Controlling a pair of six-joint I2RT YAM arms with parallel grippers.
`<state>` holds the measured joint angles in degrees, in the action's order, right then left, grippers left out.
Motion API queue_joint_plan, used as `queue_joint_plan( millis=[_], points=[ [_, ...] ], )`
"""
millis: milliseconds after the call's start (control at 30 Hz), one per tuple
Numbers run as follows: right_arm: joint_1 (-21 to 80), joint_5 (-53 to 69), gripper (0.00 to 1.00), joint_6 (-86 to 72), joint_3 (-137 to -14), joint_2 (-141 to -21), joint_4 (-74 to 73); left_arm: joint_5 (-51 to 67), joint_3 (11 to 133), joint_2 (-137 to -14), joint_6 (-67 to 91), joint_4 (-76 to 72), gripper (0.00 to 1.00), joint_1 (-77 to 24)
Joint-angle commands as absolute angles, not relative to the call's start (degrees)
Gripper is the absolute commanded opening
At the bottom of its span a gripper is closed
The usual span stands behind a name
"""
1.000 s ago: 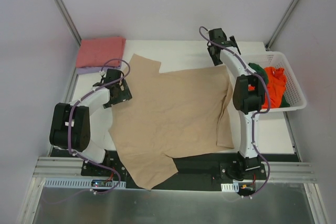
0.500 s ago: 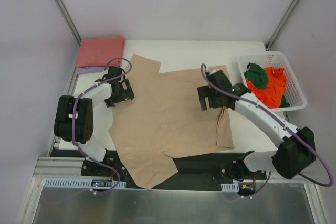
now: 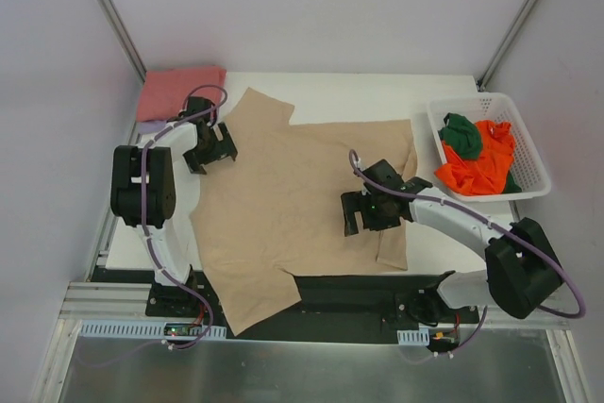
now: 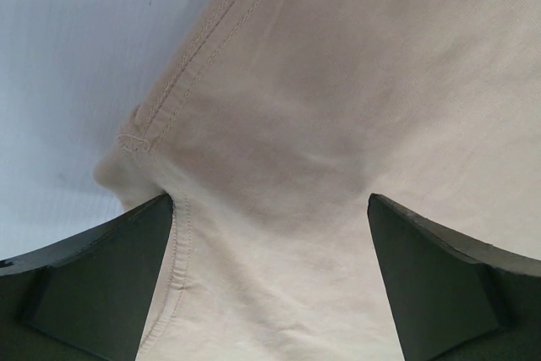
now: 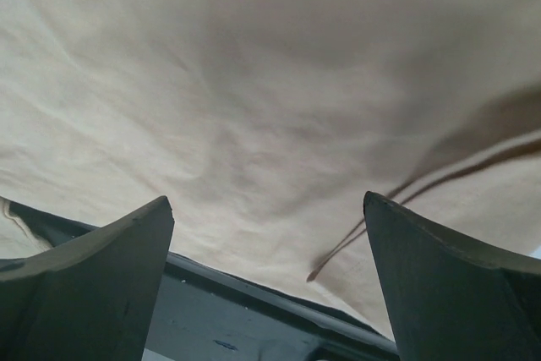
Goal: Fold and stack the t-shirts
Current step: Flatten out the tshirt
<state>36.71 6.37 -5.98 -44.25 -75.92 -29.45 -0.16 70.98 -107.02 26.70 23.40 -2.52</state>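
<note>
A tan t-shirt (image 3: 283, 195) lies spread across the table, one sleeve hanging over the near edge. Its right side is folded over in a narrow strip. My left gripper (image 3: 209, 145) is open over the shirt's left sleeve seam; in the left wrist view (image 4: 270, 200) the hem (image 4: 173, 95) lies between the fingers. My right gripper (image 3: 363, 214) is open over the shirt's lower middle; the right wrist view (image 5: 266, 200) shows cloth and the table's dark front edge. A folded salmon pink shirt (image 3: 179, 92) lies on a lavender one (image 3: 149, 125) at the back left.
A white lattice basket (image 3: 533, 162) at the right holds a dark green shirt (image 3: 462, 131) and a bright orange shirt (image 3: 483, 165). Grey walls close in on the left, back and right. The dark rail (image 3: 359, 290) runs along the near table edge.
My right arm swung from the back by the basket down to the shirt's lower middle. My left gripper moved farther back along the left sleeve. The shirt shifted slightly left.
</note>
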Motion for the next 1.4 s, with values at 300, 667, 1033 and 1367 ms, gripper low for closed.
queue_joint_plan(
  millis=[300, 667, 1033, 1367],
  points=[
    [34.6, -2.9, 0.96, -14.3, -42.6, -80.3, -31.0, -0.9, 71.5, -109.2, 24.4, 25.0, 0.99, 1.3],
    [11.8, -20.7, 0.96, -15.6, -38.7, -60.0, -51.6, -0.1, 71.3, -109.4, 23.9, 24.7, 0.99, 2.5],
    [12.4, 4.3, 0.96, -6.8, -42.5, -51.8, -39.9, 4.5, 68.8, -98.5, 25.6, 23.4, 0.99, 2.0],
    [17.6, 0.9, 0.96, -8.6, -56.1, -76.4, -29.5, 4.0, 65.1, -92.5, 27.9, 23.5, 0.99, -7.0]
  ],
)
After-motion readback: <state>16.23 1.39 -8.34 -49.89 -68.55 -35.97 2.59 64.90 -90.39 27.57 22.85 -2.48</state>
